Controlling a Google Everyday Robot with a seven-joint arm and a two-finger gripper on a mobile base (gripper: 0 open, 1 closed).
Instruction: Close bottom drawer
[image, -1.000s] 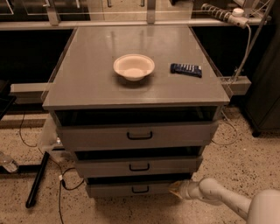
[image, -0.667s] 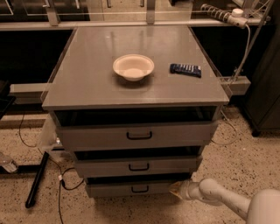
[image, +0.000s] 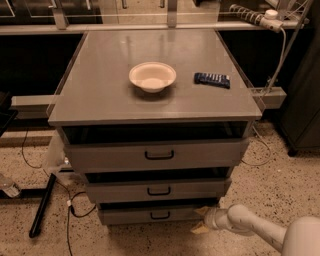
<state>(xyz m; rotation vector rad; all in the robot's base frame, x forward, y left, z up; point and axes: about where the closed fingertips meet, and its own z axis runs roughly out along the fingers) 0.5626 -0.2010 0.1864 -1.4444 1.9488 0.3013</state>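
Observation:
The bottom drawer (image: 150, 215) is the lowest of three grey drawers in the cabinet, with a small black handle (image: 160, 215). It stands pulled out a little, with a dark gap above its front. My white arm reaches in from the lower right. My gripper (image: 201, 220) is at the drawer's right front corner, low near the floor, right against the front panel's right end. The middle drawer (image: 157, 190) and top drawer (image: 157, 155) above it also stand pulled out.
On the grey cabinet top (image: 100, 95) sit a white bowl (image: 152, 76) and a dark blue packet (image: 212, 79). A black bar (image: 41, 205) and cables (image: 70, 210) lie on the speckled floor at the left. A power strip (image: 252, 16) hangs at the top right.

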